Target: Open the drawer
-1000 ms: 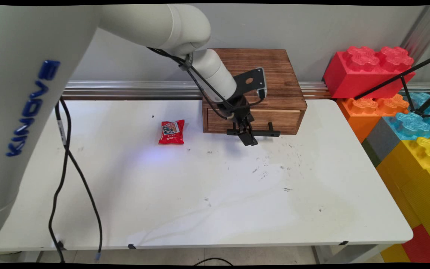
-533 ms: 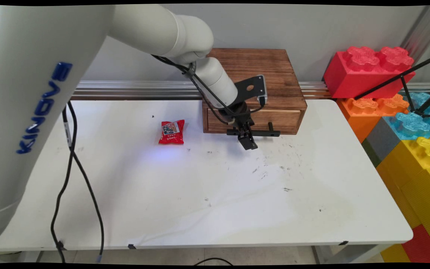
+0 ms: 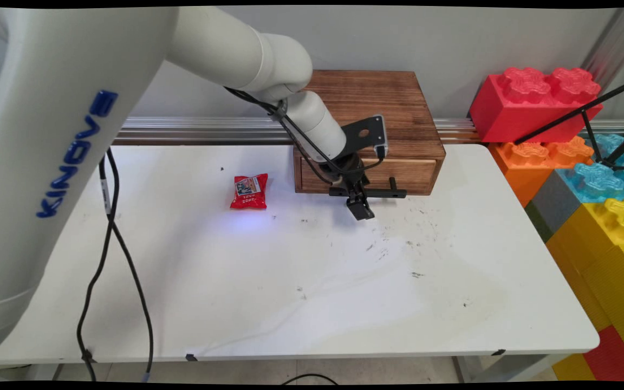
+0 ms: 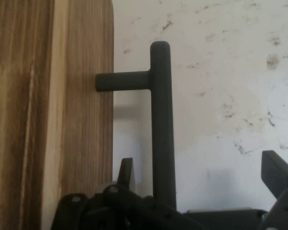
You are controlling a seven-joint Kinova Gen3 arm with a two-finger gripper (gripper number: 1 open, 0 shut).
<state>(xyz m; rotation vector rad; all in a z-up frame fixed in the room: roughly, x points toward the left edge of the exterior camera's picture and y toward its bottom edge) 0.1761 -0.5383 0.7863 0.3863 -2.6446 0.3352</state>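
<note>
- Hanging low at the front of the wooden drawer box (image 3: 369, 108), the tool (image 3: 359, 205) points down toward the table (image 3: 290, 281).
- Tool state: fingers spread wide, one finger (image 4: 126, 173) between the drawer front (image 4: 62, 110) and the handle bar, the other finger (image 4: 277, 171) well out on the far side; neither is seen touching the bar.
- Black T-bar handle (image 3: 377, 192) lies between the fingers, running across the drawer front; hand view shows one standoff post (image 4: 122, 81) joining bar to wood.
- Drawer (image 3: 393, 173) looks closed or nearly so.
- Box sits at the table's back edge, against the wall rail.
- Red snack packet (image 3: 249, 191) lies flat on the table, left of the box, apart from the tool.
- Large toy bricks (image 3: 534, 103) stacked beyond the table's right end.
</note>
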